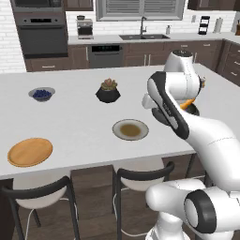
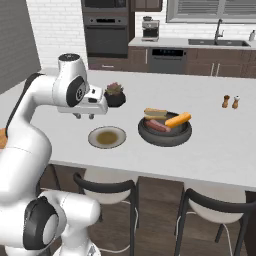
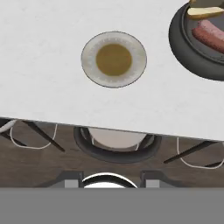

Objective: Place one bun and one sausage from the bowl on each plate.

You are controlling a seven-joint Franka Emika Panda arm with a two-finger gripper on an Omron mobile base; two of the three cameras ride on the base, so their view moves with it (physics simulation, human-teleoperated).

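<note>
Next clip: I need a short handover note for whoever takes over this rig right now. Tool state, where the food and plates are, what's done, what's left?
Tool: nothing in it, hanging above the counter near the grey plate; I can't tell how far apart its fingers stand.
Bowl: holds two buns and at least one sausage.
Wooden plate: bare, at the counter's left end. Grey plate is bare too.
Done: nothing plated.
Left: one bun and one sausage onto each plate.

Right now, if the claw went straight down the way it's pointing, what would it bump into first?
Probably the white counter near its front edge, or the stool just past it; depth is unclear. The pale grey plate lies farther ahead.
</note>
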